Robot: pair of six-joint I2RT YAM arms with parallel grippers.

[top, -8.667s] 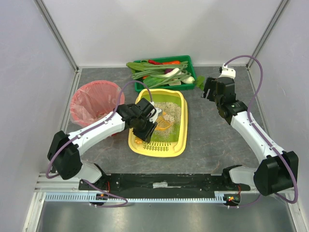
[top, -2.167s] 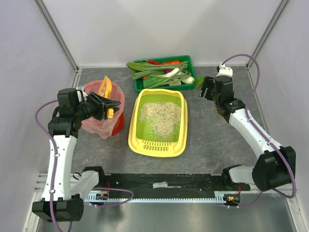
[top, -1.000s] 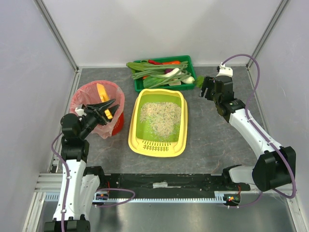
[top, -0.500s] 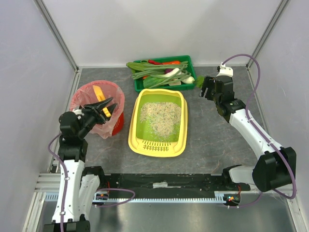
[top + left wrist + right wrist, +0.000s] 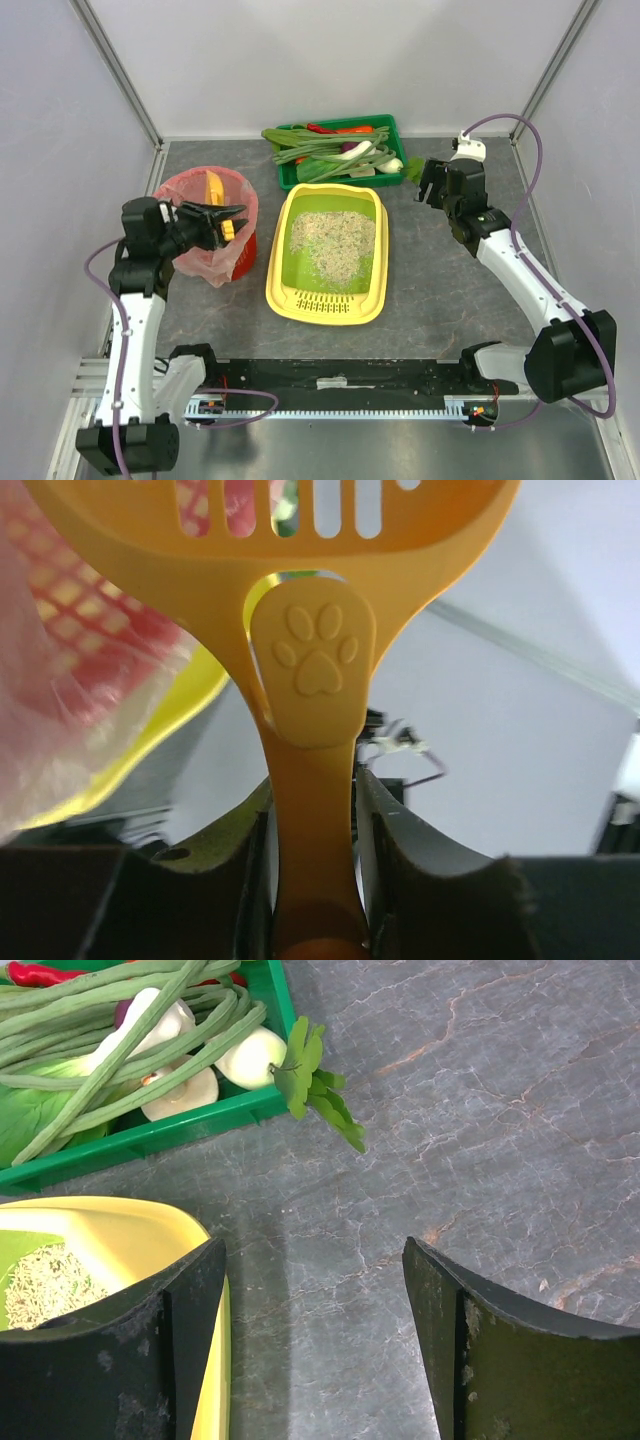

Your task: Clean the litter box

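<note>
Left claw [image 5: 224,220] is pinching the handle of an orange slotted litter scoop [image 5: 213,186], holding it over the red bin with pink bag [image 5: 178,195]. In the wrist view both fingers are pressed against the paw-print handle [image 5: 312,670], and we see nothing lying across the slots.

Right claw [image 5: 315,1300] is spread and empty. It hangs above bare worktop [image 5: 450,290], just beside the far right corner of the litter box [image 5: 326,310] and near the green vegetable crate [image 5: 180,1125].

The litter box sits mid-worktop, between the bin and the right arm, with its slotted ledge at the near end. Pale litter [image 5: 335,240] is heaped toward the far half.

We judge this to be the dumping step. The next move calls for swinging the scoop right and lowering it flat into the litter without catching the yellow rim. We cannot tell from above whether any clumps are left.
</note>
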